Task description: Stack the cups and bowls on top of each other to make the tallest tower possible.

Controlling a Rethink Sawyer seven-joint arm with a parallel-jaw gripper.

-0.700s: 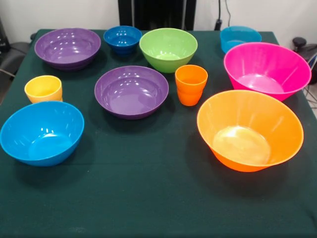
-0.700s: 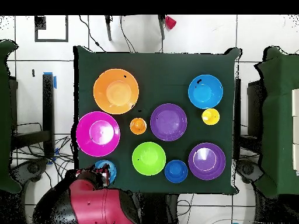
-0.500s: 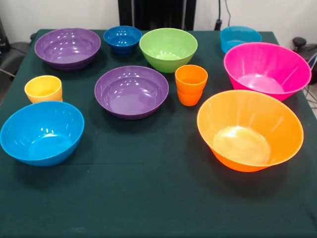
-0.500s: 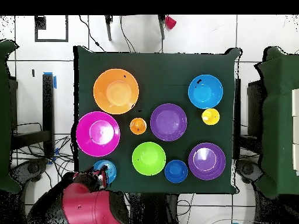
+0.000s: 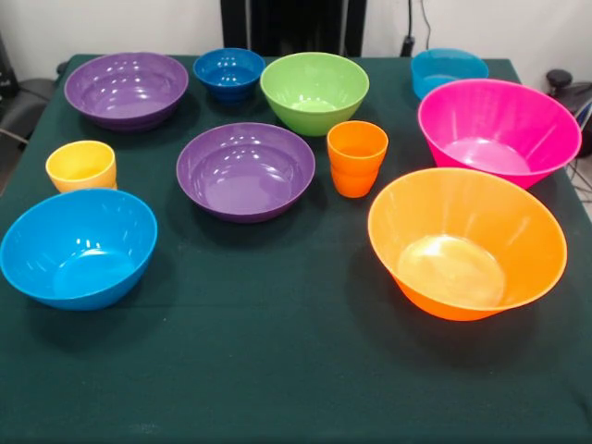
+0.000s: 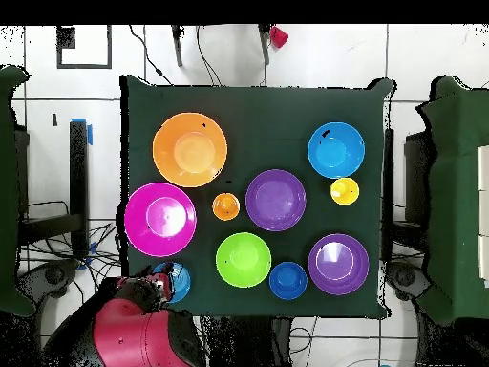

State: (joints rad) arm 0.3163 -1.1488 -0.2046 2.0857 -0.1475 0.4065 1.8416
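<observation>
With nothing stacked yet, we see the cups (image 5: 357, 157) and bowls (image 5: 245, 170) standing apart across the table (image 5: 277, 370), open sides up ready for nesting, while our arm (image 6: 134, 330) hangs at the teal bowl's (image 5: 448, 67) far corner, gripper state impossible to tell.

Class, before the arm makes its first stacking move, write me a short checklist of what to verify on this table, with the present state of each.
1. Nothing stacked yet, all pieces separate: ok.
2. Large orange bowl upright, open as a base: ok.
3. Pink bowl upright, empty: ok.
4. Orange cup and yellow cup standing upright: ok.
5. Teal bowl free of the arm near it: ok.
6. Gripper state: cannot tell.
</observation>
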